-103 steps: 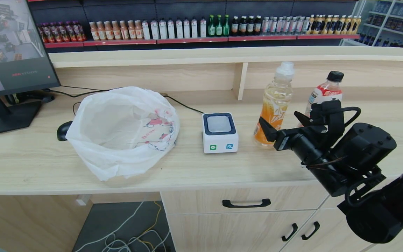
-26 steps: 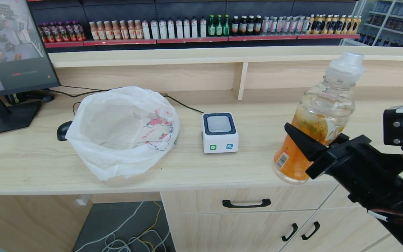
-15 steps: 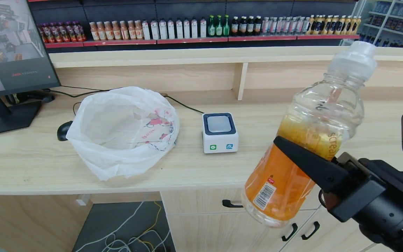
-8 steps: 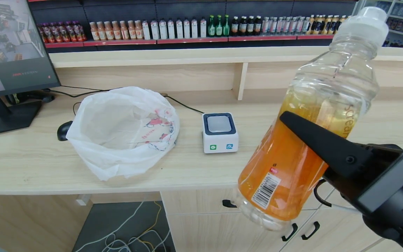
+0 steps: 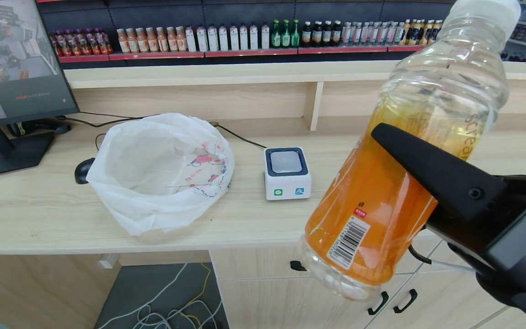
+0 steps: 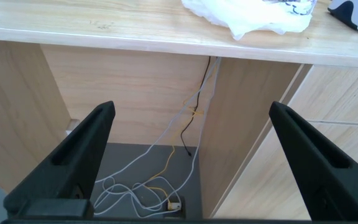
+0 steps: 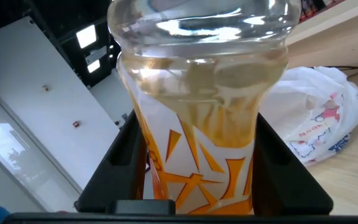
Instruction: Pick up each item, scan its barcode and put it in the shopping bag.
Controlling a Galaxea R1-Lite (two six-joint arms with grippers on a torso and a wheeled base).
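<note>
Pinching the tilted bottle [image 5: 381, 196] mid-body, aloft at the right end of the table [image 5: 39, 205], the right gripper [image 7: 199, 168] needs to swing left and face the barcode [image 5: 349, 237] squarely onto the scanner [image 5: 286, 172] window.

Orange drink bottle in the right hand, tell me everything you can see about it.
The clear plastic bottle of orange drink has a pale cap, an empty neck above the liquid, and a white barcode sticker near its base, facing the head camera. It hangs tilted, cap toward the robot's right, in the black right hand, whose fingers clamp its middle. Nothing else touches it.
</note>
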